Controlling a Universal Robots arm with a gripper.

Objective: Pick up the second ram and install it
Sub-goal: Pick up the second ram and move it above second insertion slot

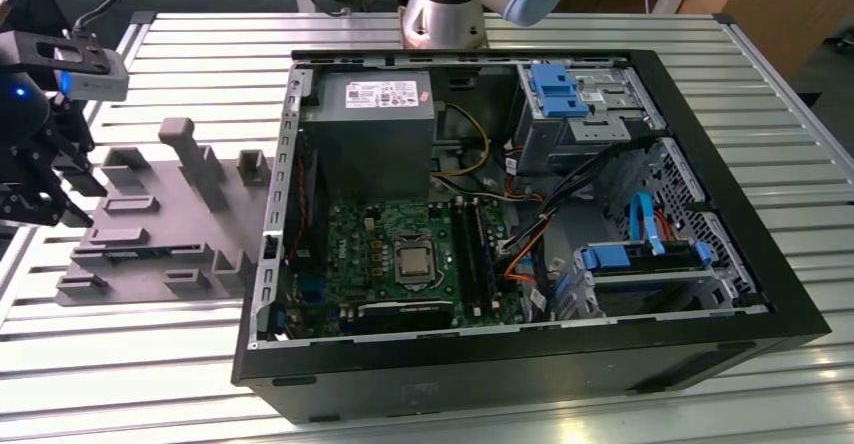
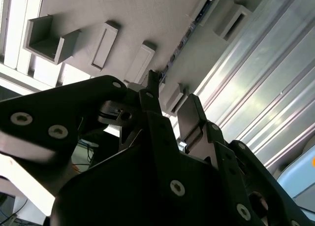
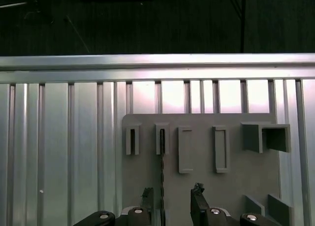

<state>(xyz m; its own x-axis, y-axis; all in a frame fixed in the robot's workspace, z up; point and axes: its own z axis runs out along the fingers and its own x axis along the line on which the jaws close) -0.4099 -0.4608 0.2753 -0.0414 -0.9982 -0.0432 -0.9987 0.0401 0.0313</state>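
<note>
The second ram (image 3: 161, 157) stands on its thin edge in a slot of the grey holder plate (image 3: 231, 186). In the second wrist view the second ram (image 2: 187, 34) is a narrow dark strip running across the holder plate (image 2: 147, 14). My gripper (image 3: 172, 199) hovers above the plate, open, and the strip's near end runs in between the two fingers, close to one fingertip (image 3: 147, 194). I cannot tell whether that fingertip touches it. In the exterior view my gripper (image 1: 38, 199) hangs at the far left, over the holder plate (image 1: 147, 224). The motherboard's long black slots (image 1: 470, 249) lie inside the open computer case.
The open computer case (image 1: 521, 364) fills the middle and right of the ribbed metal table (image 1: 134, 364), with a power supply (image 1: 367, 114), blue drive brackets (image 1: 554, 89) and cables. The arm's base (image 1: 447, 14) stands behind the case. The table's rail edge (image 3: 157, 61) is just past the holder.
</note>
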